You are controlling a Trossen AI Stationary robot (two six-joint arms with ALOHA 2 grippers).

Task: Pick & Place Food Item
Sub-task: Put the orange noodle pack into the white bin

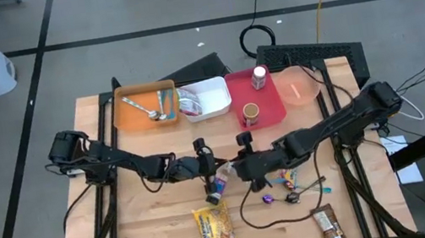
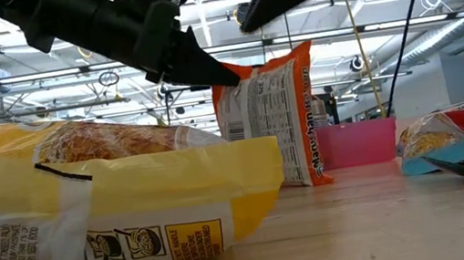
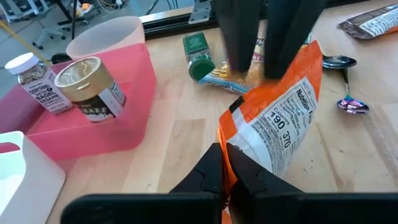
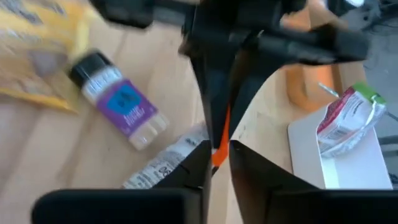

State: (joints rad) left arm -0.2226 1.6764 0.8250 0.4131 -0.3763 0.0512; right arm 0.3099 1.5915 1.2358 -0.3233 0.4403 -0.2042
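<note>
Wooden desk (image 1: 152, 222) under an open workshop ceiling; orange snack bag (image 2: 269, 115) stands upright near the desk's middle, in front of the pink tray (image 1: 275, 107); left gripper (image 3: 225, 163) is pinched together on one upper corner of the bag; right gripper (image 4: 217, 154) sits above the bag, clear of it, nothing between its fingertips, fingers narrowly apart.

Just beside the bag: a small bottle with a purple label (image 4: 119, 98) lying on its side; a green-capped jar (image 3: 199, 56) also lying down; a yellow packet (image 1: 213, 226) closer to the front edge; a brown wrapped bar (image 1: 326, 225) toward the front right corner; a spoon (image 3: 341, 61) right of the bag.

Farther back: pink tray holding a gold-lidded jar (image 3: 89, 90) and a sesame shaker (image 3: 32, 82); white tray (image 1: 210, 101) with a packet in it; orange tray (image 1: 143, 113) with cutlery.
</note>
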